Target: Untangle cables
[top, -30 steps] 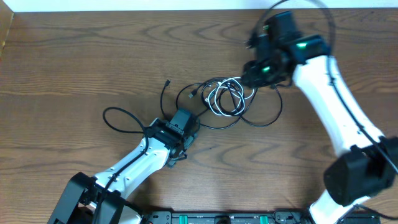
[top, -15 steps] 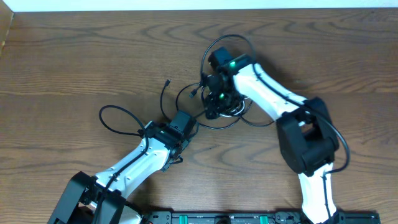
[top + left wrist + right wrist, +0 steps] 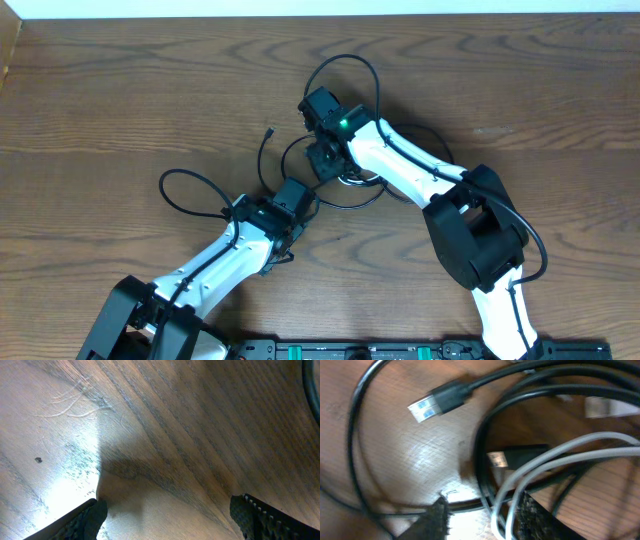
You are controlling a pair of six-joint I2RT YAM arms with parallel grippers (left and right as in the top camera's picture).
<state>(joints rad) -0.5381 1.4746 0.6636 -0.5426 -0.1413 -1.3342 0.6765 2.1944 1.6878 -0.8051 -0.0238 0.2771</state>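
The cables lie tangled mid-table. One thin black cable [image 3: 186, 183] loops out to the left and ends in a small plug [image 3: 268, 131]. My right gripper [image 3: 325, 158] is down on the left part of the tangle. In the right wrist view it [image 3: 485, 521] stands open, its fingers astride two white cable strands [image 3: 555, 452] and a black cable [image 3: 480, 470]. A black USB plug [image 3: 432, 405] and a second plug [image 3: 507, 457] lie just ahead. My left gripper [image 3: 298, 192] is open beside the tangle's lower left. In its wrist view it [image 3: 165, 515] spans only bare wood.
The right arm's own thick black cable [image 3: 350, 65] arcs above its wrist. The wooden table [image 3: 120, 90] stretches left and right of the tangle. A black cable sliver [image 3: 315, 385] shows at the left wrist view's right edge.
The right arm has swung from the tangle's right side across it to its left part, and its jaws have stayed about as wide. The left arm has stayed put.
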